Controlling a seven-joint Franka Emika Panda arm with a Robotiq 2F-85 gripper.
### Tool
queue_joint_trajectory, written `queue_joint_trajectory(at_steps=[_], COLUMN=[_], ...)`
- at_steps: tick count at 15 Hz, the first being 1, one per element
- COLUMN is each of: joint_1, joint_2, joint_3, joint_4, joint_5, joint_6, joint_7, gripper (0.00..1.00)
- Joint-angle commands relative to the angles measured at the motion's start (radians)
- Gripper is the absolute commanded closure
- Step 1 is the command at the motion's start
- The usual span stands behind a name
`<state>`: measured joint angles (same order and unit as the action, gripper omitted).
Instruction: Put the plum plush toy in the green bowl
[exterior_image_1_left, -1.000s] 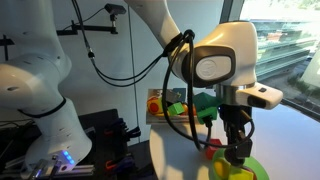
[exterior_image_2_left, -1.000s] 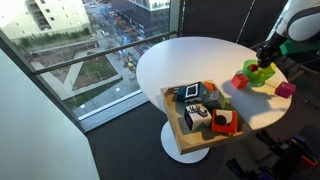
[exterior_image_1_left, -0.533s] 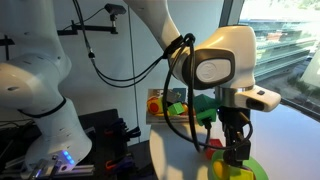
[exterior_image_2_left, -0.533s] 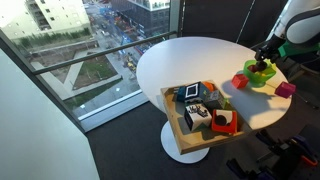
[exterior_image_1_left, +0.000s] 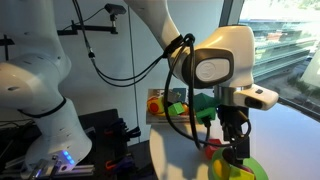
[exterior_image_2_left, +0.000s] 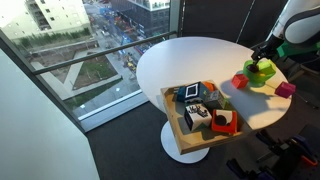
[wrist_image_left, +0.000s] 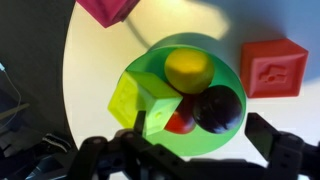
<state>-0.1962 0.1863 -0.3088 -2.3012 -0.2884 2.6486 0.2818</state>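
Hanging low over the bright lime-green shallow round bowl (wrist_image_left: 225, 70), the black two-finger gripper (wrist_image_left: 185, 148) hides the bowl's near rim in the wrist view. Its own fingers are dark, blurred and cut off by the lower border. They stand spread wide apart, one at each side of the bowl, with nothing between them. In an exterior view the gripper (exterior_image_1_left: 233, 152) covers much of the bowl (exterior_image_1_left: 250, 170), which the lower border also cuts, so its content can be seen only in part there. In an exterior view the bowl (exterior_image_2_left: 262, 75) is very small and the toys inside are hard to tell apart.

The small round dark purple plum plush toy (wrist_image_left: 217, 108) lies inside the bowl, and no finger touches it. It looks like a smooth, almost black ball. It touches a small red toy (wrist_image_left: 180, 122), mostly hidden, and lies just beside a yellow round toy (wrist_image_left: 187, 70) and a lime-green block toy (wrist_image_left: 135, 100).

The bowl stands near the curved edge of the white round table (wrist_image_left: 90, 70). A red block (wrist_image_left: 272, 68) lies beside it on the table, and a magenta block (wrist_image_left: 105, 10) is cut off at the top border.
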Motion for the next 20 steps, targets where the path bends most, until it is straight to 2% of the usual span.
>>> queue_joint_trajectory(at_steps=[1, 5, 9, 17, 20], joint_1=[-0.005, -0.009, -0.01, -0.002, 0.002], joint_2=[-0.031, -0.054, -0.093, -0.218, -0.269], joint_3=[0.024, 0.056, 0.082, 0.105, 0.109], joint_4=[-0.013, -0.025, -0.033, -0.063, -0.071], joint_5=[0.065, 0.147, 0.211, 0.265, 0.255], joint_6=[-0.027, -0.065, -0.162, -0.394, -0.493], joint_7=[-0.069, -0.153, -0.254, -0.42, -0.445], gripper=[0.0, 0.0, 0.0, 0.0, 0.0])
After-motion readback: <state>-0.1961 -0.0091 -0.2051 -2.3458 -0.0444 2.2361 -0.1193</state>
